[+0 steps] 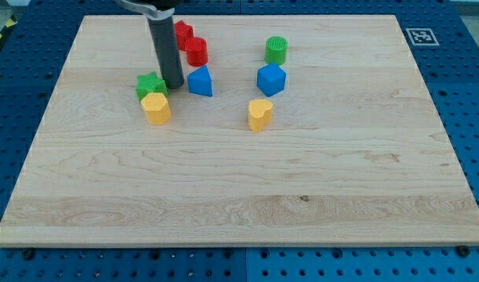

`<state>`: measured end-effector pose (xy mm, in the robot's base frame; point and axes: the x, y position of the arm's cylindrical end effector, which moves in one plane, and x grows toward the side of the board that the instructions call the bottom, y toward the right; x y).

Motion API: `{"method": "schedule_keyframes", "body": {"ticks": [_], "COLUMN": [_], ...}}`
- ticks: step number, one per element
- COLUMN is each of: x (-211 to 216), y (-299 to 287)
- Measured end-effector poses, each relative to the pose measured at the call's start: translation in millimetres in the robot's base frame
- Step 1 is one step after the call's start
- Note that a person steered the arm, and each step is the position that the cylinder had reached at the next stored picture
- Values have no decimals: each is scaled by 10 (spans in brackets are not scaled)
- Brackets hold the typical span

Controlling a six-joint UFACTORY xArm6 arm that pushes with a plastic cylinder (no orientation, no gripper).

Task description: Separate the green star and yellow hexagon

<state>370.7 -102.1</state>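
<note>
The green star (150, 84) sits at the upper left of the wooden board, touching the yellow hexagon (156, 107) just below it. My tip (173, 84) is down on the board right beside the green star, at its right side, between it and a blue triangular block (200, 81).
A red block (183, 34) and a red cylinder (196, 52) lie above my tip, partly behind the rod. A green cylinder (276, 50), a blue cube-like block (271, 79) and a yellow heart-like block (259, 113) stand to the right. The board's edge (239, 243) meets a blue pegboard.
</note>
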Motion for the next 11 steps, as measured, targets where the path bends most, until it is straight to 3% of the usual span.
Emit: {"method": "schedule_keyframes", "body": {"ticks": [2,6,11], "x": [232,350,324], "y": [343,-359,-445]}}
